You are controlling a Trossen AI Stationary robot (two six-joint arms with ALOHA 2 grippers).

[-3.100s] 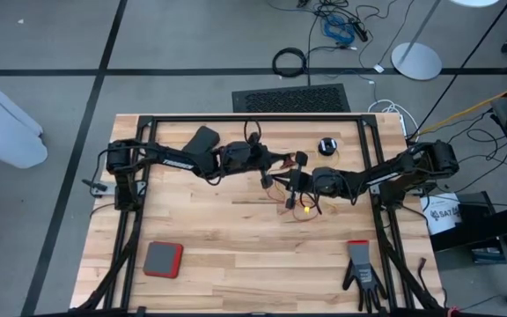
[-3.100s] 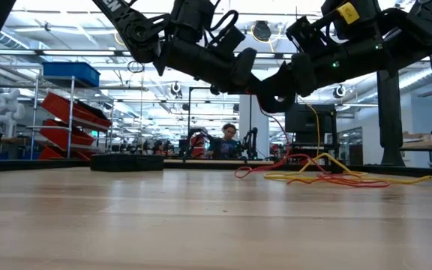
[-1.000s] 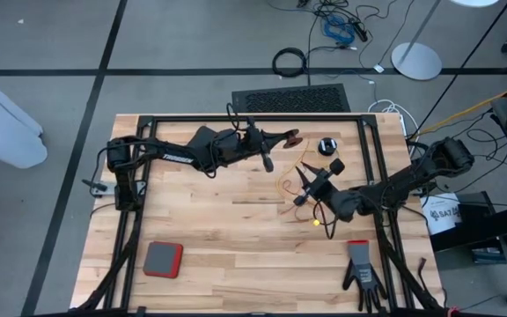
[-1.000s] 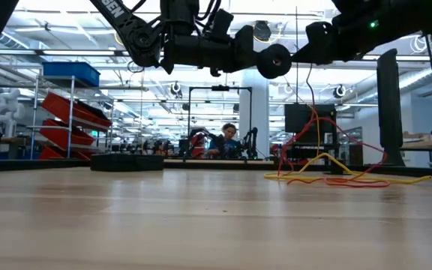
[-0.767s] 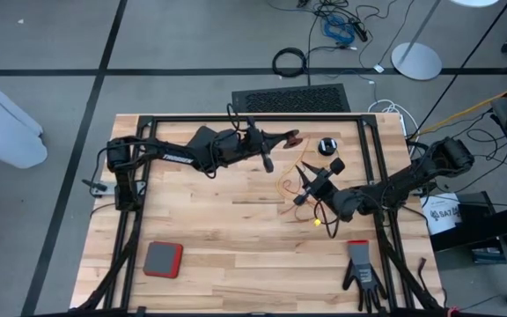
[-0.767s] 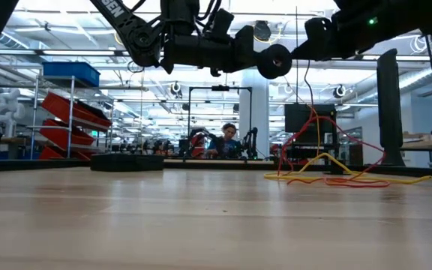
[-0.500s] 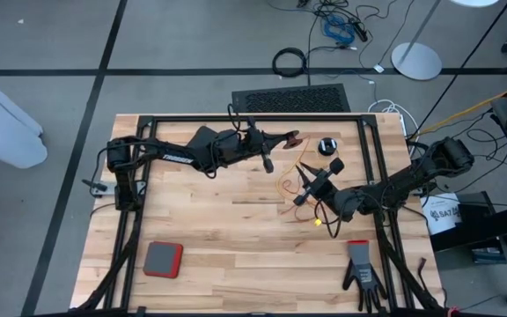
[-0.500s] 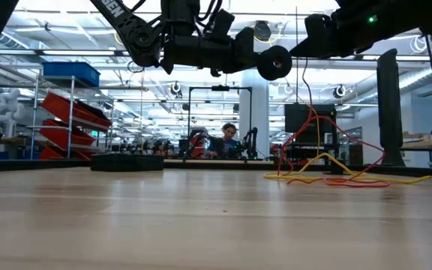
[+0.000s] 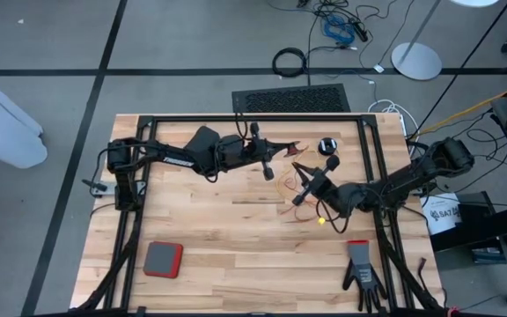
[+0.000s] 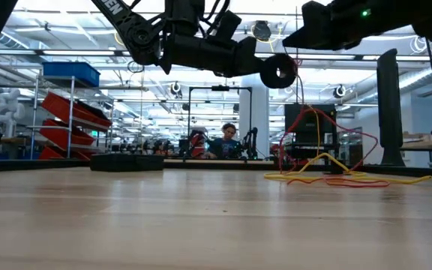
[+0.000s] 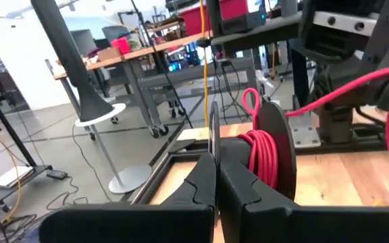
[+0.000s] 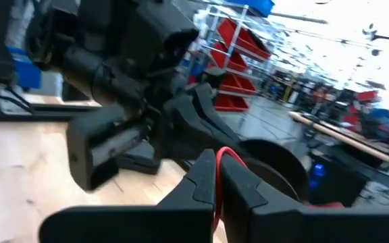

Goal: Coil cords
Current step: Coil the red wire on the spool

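— Where are the cords?

— Toward the far right part of the tabletop (image 9: pixel 236 238); the red cord (image 10: pixel 315 120) rises off the wood to the arms, and the yellow cord (image 10: pixel 328 161) lies mostly in loose loops beside it, the two tangled together on the wood; one reel (image 11: pixel 275 152) is up in the air with red cord wound on it, and a second reel (image 9: pixel 326 145) lies flat near the far edge, apart from the arms.

— And the left hand?

— The left hand (image 9: pixel 290 146) is held above the tabletop, reaching toward the middle of the far side; its fingers are pressed together on the raised reel's thin rim, as its wrist view shows; the reel stands on edge.

— The right one?

— The right hand (image 9: pixel 299 180) is just in front of the left, also off the wood; its fingers (image 12: pixel 204 179) are closed with no gap, and the red cord comes out from between the tips, so it grips that cord close beside the reel.

— Anything else there?

— A red pad (image 9: pixel 162 259) near the front left and a black glove (image 9: pixel 360 272) near the front right, both well apart from the cords; a person (image 10: pixel 227 140) sits far back in the room.
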